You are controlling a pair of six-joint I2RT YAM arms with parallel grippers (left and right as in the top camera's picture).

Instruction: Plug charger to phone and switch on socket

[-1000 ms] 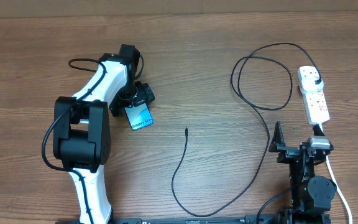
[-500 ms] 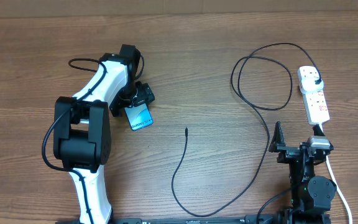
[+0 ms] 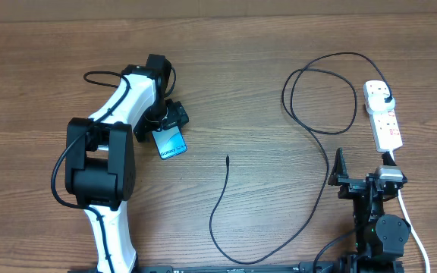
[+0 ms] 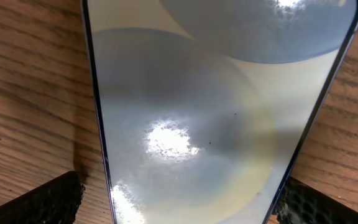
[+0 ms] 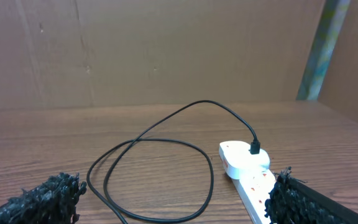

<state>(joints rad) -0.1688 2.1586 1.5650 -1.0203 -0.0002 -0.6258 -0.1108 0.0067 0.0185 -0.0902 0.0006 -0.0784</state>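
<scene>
Overhead: the left hand (image 3: 167,127) straddles the phone (image 3: 171,142). The charger (image 3: 220,201) tip lies on the table (image 3: 241,61), well off to that hand's right.

Left wrist: the fingers (image 4: 42,199) stand apart beside the phone, unclamped. Centre them, then close gently.

Right wrist: the right hand (image 5: 173,199) is spread and empty, with the socket (image 5: 247,165) just ahead.

Even, bright overhead illumination, soft short shadows cast on the desk (image 3: 241,45), strong glare patches reflected off the phone (image 4: 216,155) screen, left wrist close-up softly defocused
</scene>
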